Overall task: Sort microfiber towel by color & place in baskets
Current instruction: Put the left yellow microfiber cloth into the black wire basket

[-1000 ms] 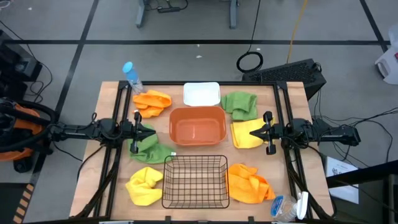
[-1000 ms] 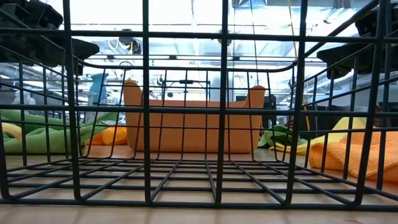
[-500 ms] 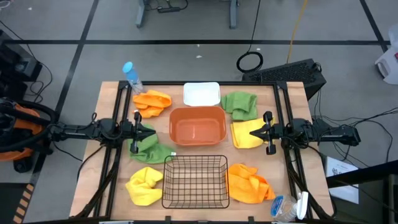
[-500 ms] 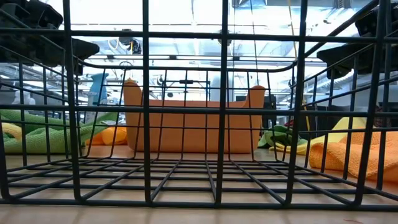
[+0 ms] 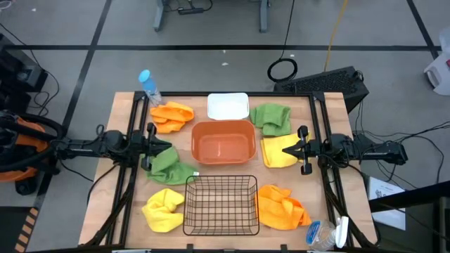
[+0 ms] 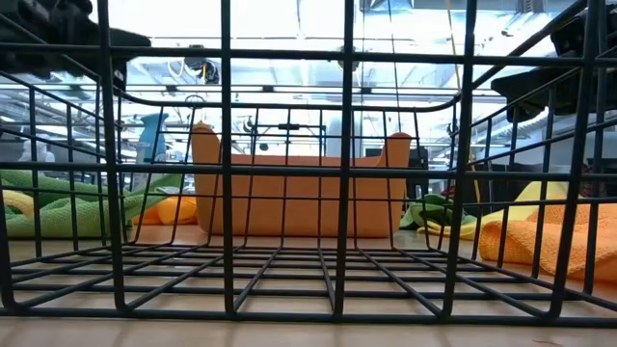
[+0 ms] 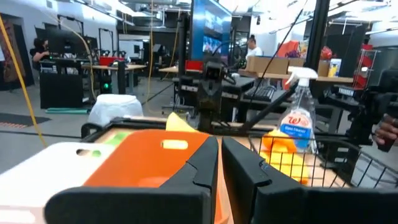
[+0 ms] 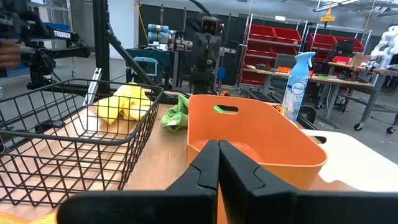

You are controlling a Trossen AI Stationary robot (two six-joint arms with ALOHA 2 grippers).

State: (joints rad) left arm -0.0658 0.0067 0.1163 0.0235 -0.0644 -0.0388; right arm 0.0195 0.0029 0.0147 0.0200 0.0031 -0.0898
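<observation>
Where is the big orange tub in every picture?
High view: the orange tub sits mid-table, between the white bin and the black wire basket.
Low view: centre, seen through the basket's wires.
Left wrist view: bottom middle, behind the fingers.
Right wrist view: centre right.
Shared landmark: the black wire basket.

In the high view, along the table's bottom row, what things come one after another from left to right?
yellow towel → black wire basket → orange towel → spray bottle
</observation>
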